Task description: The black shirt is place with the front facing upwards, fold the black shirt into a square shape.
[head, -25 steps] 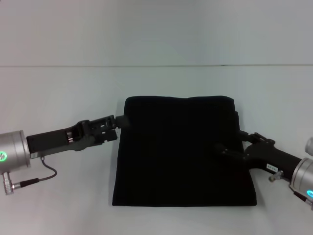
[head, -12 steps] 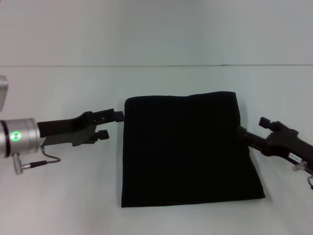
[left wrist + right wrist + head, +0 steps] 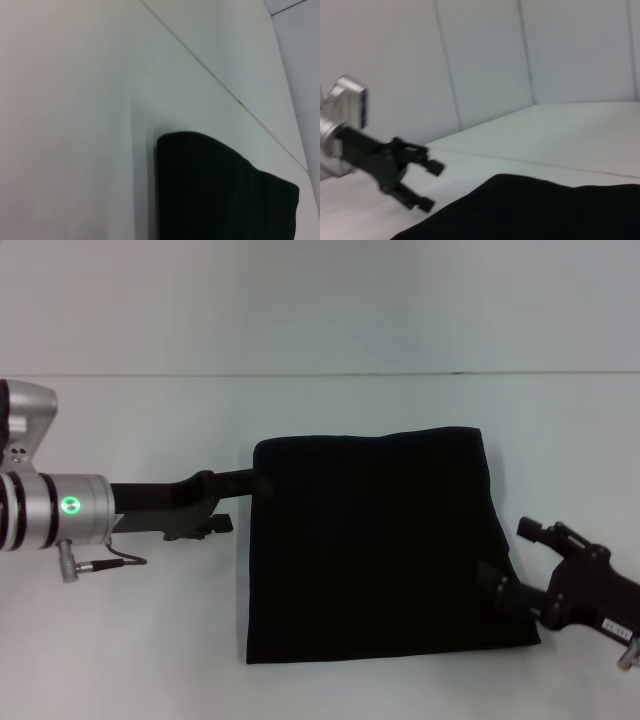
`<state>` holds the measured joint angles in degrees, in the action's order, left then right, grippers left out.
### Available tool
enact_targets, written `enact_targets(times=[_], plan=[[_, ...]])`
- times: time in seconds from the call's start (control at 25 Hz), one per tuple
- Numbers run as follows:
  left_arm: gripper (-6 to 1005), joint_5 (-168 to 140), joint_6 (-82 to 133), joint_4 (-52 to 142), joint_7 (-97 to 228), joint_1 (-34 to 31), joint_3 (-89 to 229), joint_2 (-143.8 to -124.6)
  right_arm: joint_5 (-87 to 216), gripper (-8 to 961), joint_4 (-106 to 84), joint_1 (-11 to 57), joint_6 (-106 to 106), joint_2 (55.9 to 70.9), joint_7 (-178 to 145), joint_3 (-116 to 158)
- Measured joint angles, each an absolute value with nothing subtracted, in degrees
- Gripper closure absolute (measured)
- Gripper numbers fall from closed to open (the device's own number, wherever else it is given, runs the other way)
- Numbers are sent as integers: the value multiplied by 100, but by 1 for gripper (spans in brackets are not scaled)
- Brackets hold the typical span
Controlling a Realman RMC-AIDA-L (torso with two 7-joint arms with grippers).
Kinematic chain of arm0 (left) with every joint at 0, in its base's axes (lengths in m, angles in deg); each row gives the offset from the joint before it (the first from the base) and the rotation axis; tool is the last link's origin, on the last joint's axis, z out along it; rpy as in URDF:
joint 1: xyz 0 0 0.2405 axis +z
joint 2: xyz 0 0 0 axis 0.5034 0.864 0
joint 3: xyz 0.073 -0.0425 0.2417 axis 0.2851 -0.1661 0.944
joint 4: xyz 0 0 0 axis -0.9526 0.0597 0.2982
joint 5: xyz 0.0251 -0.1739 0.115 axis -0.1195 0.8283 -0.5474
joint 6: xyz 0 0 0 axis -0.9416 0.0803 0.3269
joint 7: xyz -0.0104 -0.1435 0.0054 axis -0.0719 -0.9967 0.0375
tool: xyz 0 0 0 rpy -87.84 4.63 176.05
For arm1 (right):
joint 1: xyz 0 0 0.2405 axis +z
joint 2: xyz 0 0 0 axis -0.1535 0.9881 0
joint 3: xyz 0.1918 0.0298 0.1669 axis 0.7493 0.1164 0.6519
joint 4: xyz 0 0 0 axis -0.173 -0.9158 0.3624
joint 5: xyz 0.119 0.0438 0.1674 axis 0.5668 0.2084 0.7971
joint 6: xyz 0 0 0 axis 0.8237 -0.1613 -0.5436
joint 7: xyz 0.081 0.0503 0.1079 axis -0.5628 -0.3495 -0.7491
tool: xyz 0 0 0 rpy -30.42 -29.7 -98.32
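Note:
The black shirt [image 3: 380, 540] lies folded into a rough square on the white table, showing only plain black cloth. It also appears in the left wrist view as the shirt [image 3: 215, 200] and in the right wrist view as the shirt [image 3: 545, 210]. My left gripper [image 3: 241, 500] is open at the shirt's far left corner, one finger level with the corner and the other beside the left edge. The right wrist view shows this left gripper [image 3: 431, 186] open and holding nothing. My right gripper [image 3: 512, 563] is open by the shirt's near right edge, one finger overlapping the cloth.
The white table [image 3: 400, 400] runs back past a seam to the pale wall [image 3: 320, 300]. Bare tabletop lies to the left, behind and to the right of the shirt. A cable [image 3: 100, 562] hangs under the left wrist.
The right gripper came off the shirt's top, then slid along the right edge toward the near corner. The left arm moved slightly to the right. The shirt's near edge shifted right.

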<state>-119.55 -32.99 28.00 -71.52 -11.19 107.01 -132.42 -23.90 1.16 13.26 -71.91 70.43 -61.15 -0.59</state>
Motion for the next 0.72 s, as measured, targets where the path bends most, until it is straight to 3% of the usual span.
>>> enact_targets(times=[0.4,0.72], plan=[[116,-11954,-3097,2828,-7300,-1200,11052,-13472,-2524,6,96,1288,-7370,7048,-5962,-103],[149,-11954,-2997,2859,-7284,-1264,11206,-13546,-2529,6,98,1277,-7452,7048,-5964,-102]])
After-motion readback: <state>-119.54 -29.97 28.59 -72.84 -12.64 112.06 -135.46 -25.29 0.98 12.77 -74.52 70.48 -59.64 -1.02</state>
